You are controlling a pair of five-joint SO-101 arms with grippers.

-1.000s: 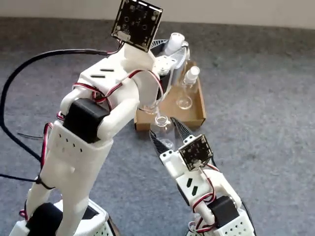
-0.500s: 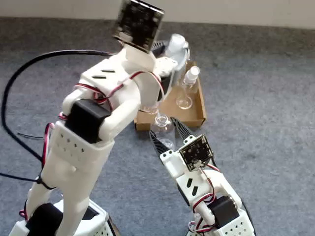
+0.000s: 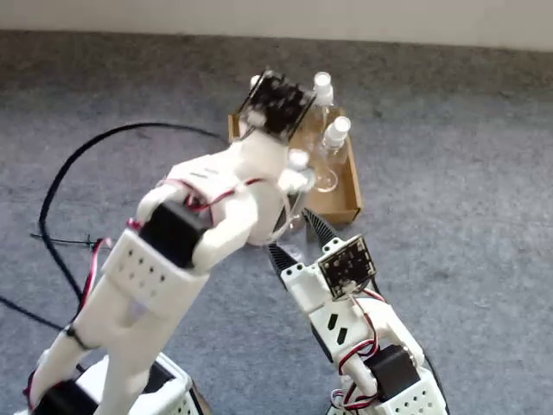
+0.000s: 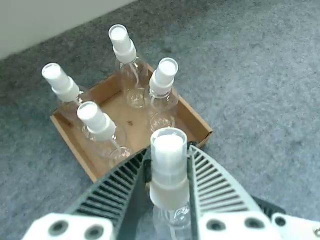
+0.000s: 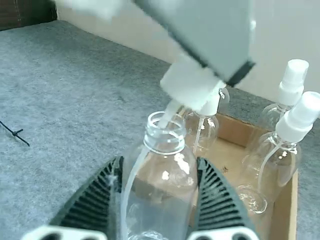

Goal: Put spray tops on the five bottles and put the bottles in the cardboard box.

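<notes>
Grey, carpet-like worktop [image 4: 260, 75] lies under everything. The cardboard box [image 4: 196, 121] sits on it with four bottles [image 4: 162, 95] standing inside, each wearing its white top. That leaves one bottle to finish, and both my arms are on it.

My right end effector [image 5: 160, 167] is clamped around the fifth bottle [image 5: 159, 192], one ribbed finger against each side of its clear body just below the shoulder. Gripping there leaves the open neck [image 5: 163, 137] free and upright, so something can go in from above. The bottle stands just outside the box, on the side nearest my bases. I cannot tell whether its base rests on the worktop.

My left end effector [image 4: 168, 159] is closed on the last spray top [image 4: 169, 142], pinching its white collar so that the dip tube [image 5: 167, 116] hangs clear below. From my right wrist, the top sits tilted directly over the neck, with the tube already through it and far down inside the bottle.

I judge this to be the seating step. The tube has to slide further down the neck before the collar can meet the threads, and the tilt needs straightening first. If I push down crooked, the tube may bend or the bottle may twist in my right grip.
</notes>
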